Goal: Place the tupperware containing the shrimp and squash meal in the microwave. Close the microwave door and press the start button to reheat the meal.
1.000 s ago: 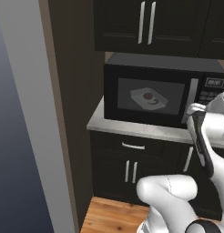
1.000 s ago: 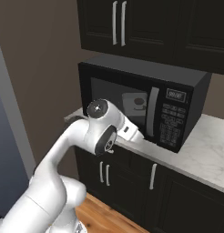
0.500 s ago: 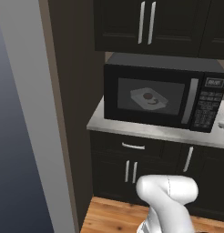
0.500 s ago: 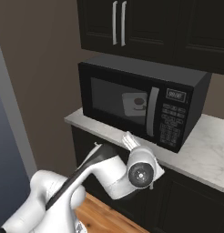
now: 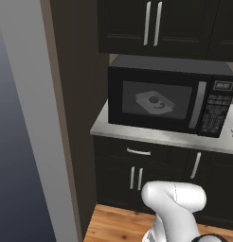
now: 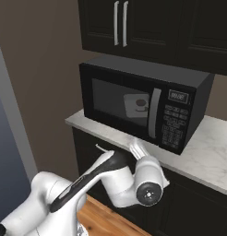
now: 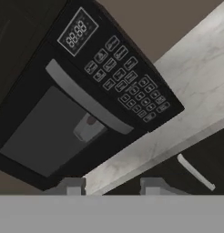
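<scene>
Tupperware (image 5: 155, 103) with shrimp and squash meal (image 5: 153, 100) seen inside microwave (image 6: 143, 105), behind glass of microwave door (image 5: 156, 100), shut. Placement and door closing judged complete; pressing start judged the step in hand. Gripper (image 7: 113, 187) low before the worktop (image 7: 196, 86), well short of keypad (image 7: 125, 79); fingers (image 7: 72, 186) apart, clamped on nothing. Next move calls for rising, narrowing fingers, pressing one key only.
</scene>
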